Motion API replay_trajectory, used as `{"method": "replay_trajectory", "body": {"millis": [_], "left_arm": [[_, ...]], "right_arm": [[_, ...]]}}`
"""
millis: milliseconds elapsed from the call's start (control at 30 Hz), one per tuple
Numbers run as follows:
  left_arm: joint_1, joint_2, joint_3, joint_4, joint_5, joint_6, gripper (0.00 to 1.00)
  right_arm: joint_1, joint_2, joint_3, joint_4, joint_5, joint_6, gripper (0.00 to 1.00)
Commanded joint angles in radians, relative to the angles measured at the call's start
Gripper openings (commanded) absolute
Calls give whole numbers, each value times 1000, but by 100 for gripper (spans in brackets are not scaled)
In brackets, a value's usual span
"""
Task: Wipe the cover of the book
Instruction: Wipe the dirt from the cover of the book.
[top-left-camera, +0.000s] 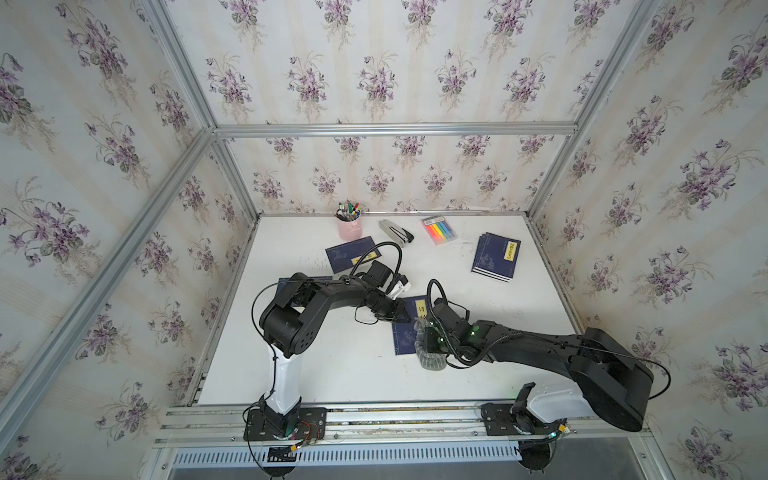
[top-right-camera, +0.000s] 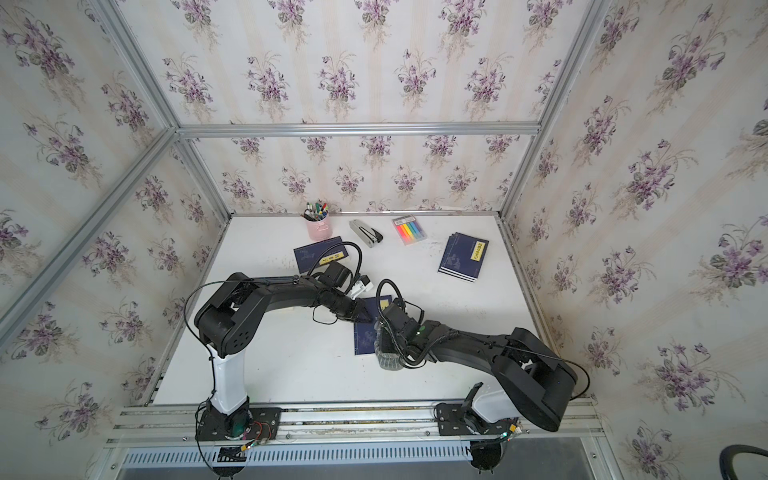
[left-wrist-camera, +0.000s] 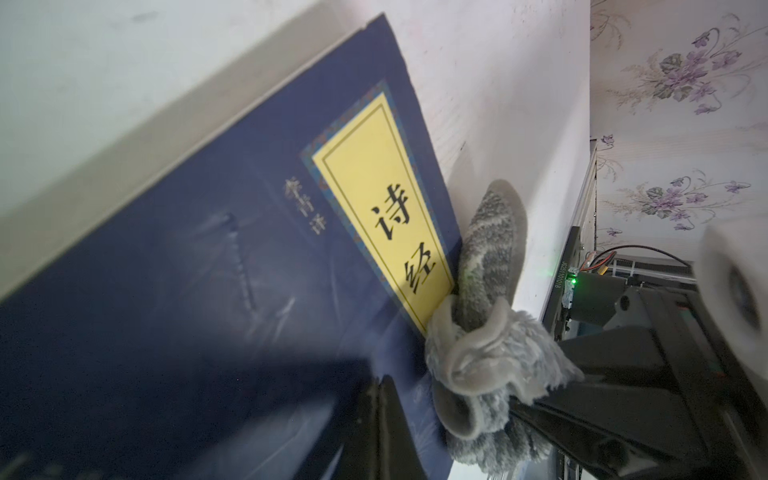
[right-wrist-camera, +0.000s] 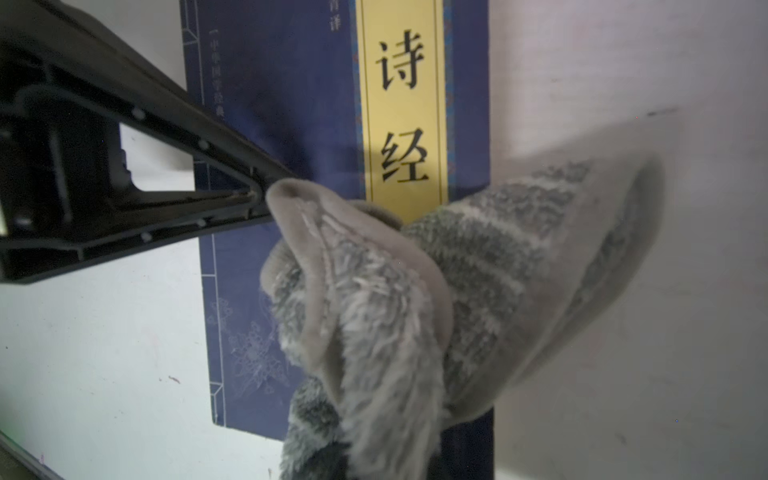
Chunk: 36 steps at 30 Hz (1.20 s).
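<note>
A dark blue book (top-left-camera: 404, 338) with a yellow title strip lies flat mid-table in both top views (top-right-camera: 365, 336). My left gripper (top-left-camera: 404, 319) is shut with nothing between its fingers, and its tip rests on the cover (left-wrist-camera: 208, 270) near the title strip. The left wrist view shows the two fingers (left-wrist-camera: 384, 415) pressed together. My right gripper (top-left-camera: 430, 347) is shut on a grey fluffy cloth (right-wrist-camera: 415, 311). The cloth (left-wrist-camera: 490, 332) lies bunched over the book's near right corner and hides the right jaws. In the right wrist view the left gripper (right-wrist-camera: 266, 195) touches the cloth's edge.
At the back stand a pink pen cup (top-left-camera: 349, 228), a stapler (top-left-camera: 395, 231) and a pack of coloured highlighters (top-left-camera: 439, 230). A stack of blue books (top-left-camera: 496, 257) lies back right. Another blue book (top-left-camera: 353, 254) lies behind the left arm.
</note>
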Motion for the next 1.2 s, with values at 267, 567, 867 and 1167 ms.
{"method": "replay_trajectory", "body": {"millis": [267, 567, 867, 1167], "left_arm": [[19, 58, 3, -55, -143, -4, 0], [33, 62, -1, -48, -138, -8, 0], [42, 59, -1, -51, -139, -6, 0], [50, -6, -12, -39, -182, 12, 0]], "right_arm": [[127, 237, 149, 175, -167, -53, 0], [45, 136, 20, 144, -99, 6, 0], [-114, -93, -110, 43, -69, -47, 0], [-69, 76, -9, 99, -107, -67, 0]]}}
